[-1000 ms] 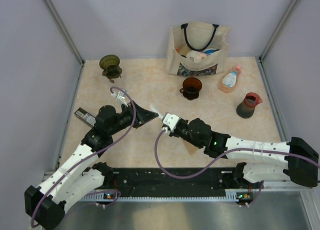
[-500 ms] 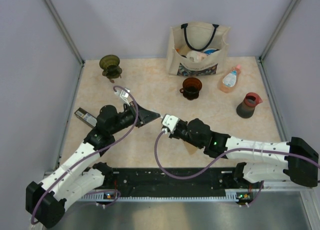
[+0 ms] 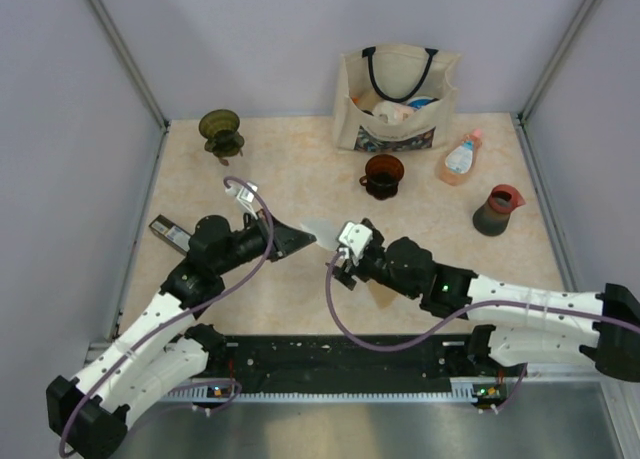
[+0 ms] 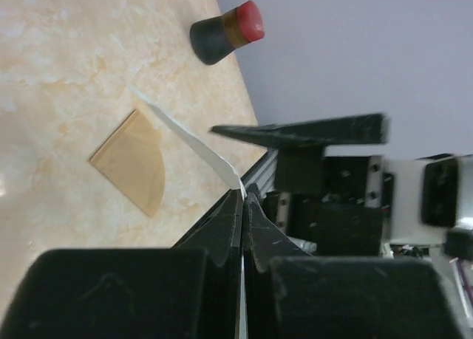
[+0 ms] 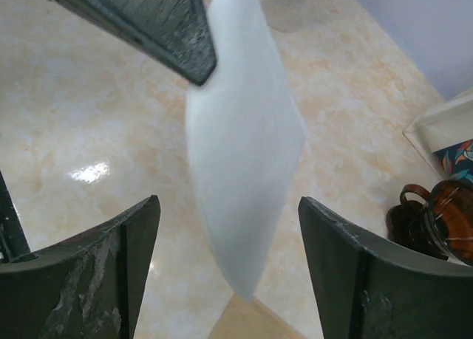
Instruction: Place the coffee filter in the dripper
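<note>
Left jaws are pressed together on one edge of the white paper filter (image 4: 188,136). The sheet sticks out from them in mid-air above the worktop (image 3: 290,184), a little left of centre in the overhead view. Right jaws are spread wide, one on each side of that sheet. In the right wrist view the filter hangs between the two dark fingers (image 5: 96,272) with a gap on both sides, and one of the left arm's fingers crosses the upper left corner of the frame. The two arms meet tip to tip near the middle of the overhead view.

A second filter, a brown one (image 4: 133,169), lies flat on the worktop. From above it sits at lower centre, partly under the right arm.

An olive dripper (image 3: 220,129) stands at the upper left of the overhead view, near the back corner. A brown dripper (image 3: 383,174) with a handle stands at upper centre, just in front of a cloth tote bag (image 3: 397,104) against the back wall. The white filter is well apart from both drippers.

To the right of the bag lies a small pinkish bottle (image 3: 460,159), and lower right of that stands a dark jug with a red top (image 3: 497,209). A flat black device (image 3: 170,231) lies at the left edge, partly hidden by the left arm.
</note>
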`<state>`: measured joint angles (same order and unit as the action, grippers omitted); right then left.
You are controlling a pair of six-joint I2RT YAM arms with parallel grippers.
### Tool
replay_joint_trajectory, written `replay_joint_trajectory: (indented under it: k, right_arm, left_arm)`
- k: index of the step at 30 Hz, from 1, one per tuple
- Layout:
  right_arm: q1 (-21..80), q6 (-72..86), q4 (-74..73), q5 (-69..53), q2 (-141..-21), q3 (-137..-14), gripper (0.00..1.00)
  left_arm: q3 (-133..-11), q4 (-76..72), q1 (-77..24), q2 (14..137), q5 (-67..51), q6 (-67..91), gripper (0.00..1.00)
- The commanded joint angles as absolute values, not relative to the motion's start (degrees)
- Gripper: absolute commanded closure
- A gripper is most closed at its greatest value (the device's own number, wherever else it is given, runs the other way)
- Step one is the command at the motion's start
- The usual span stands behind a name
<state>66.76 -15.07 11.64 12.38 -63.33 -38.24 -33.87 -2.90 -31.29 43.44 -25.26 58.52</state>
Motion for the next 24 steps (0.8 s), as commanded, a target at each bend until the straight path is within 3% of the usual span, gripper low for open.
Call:
replay_joint_trajectory:
  k: [1, 4, 9, 24]
  right_arm:
    - [67.50, -4.68, 8.18, 11.16, -53.37, -38.50, 0.18]
    - [67.50, -0.45, 6.16, 10.55, -46.87, -37.62, 0.12]
    - [67.50, 4.56, 3.43, 7.13, -43.07, -37.97, 0.11]
    - [67.41, 6.24, -3.08, -5.09, -55.80, -44.56, 0.16]
  left_arm:
    - [-35.24, 5.96, -31.55, 41.14, -25.14, 51.51, 1.00]
    - [-35.60, 9.93, -31.64, 40.26, -25.57, 48.70, 1.00]
    - [-34.72, 8.44, -31.73, 39.29, -30.40, 47.64, 1.00]
    - [-34.89, 6.94, -31.73, 39.81, -40.33, 43.16, 1.00]
